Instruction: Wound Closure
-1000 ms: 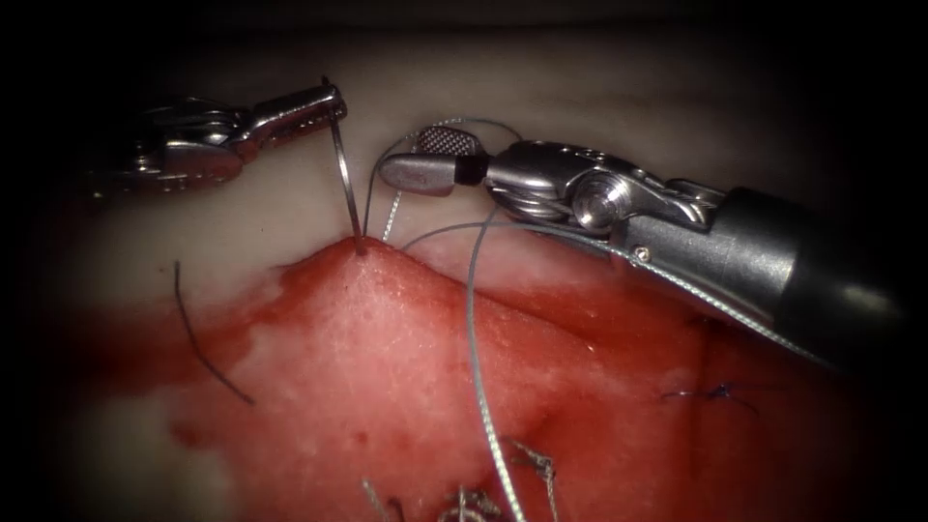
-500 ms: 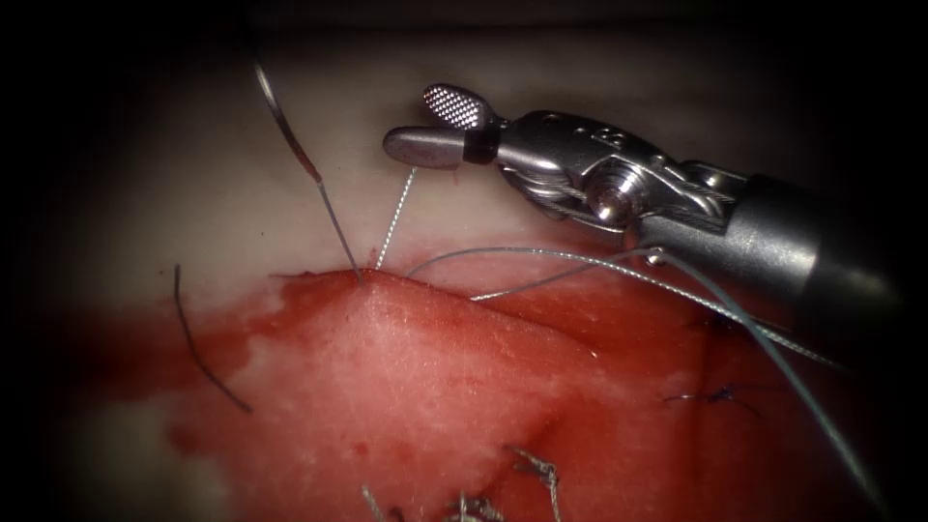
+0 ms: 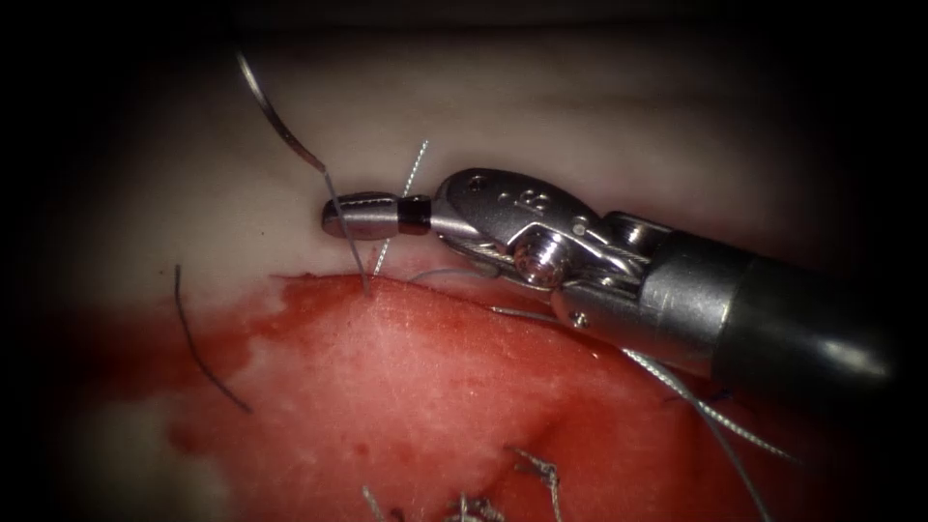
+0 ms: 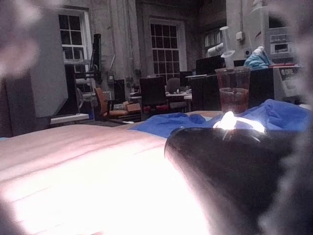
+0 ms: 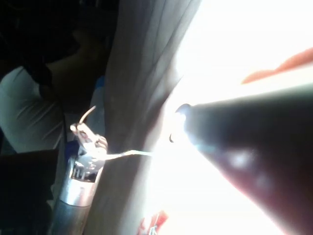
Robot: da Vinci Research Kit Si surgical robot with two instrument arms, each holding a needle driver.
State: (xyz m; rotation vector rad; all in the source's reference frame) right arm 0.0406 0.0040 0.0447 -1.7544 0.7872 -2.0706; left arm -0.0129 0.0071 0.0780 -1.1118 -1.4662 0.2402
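Right tool at centre frame, jaws pressed together, holding nothing, just above the tissue. Needle at upper left, clear of the tissue, trailing thread down into the upper edge of the red fluid. Left tool in the right wrist view; its hold too small to tell.

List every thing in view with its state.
needle: upright, lower end clear of the tissue's edge.
right tool: jaws together, lying behind the needle's thread; holding nothing.
left tool: thread trails from its tip.
thread: rises from the tissue behind the right tool.
tissue: wet with red fluid.
cut end of thread: loose on the tissue.
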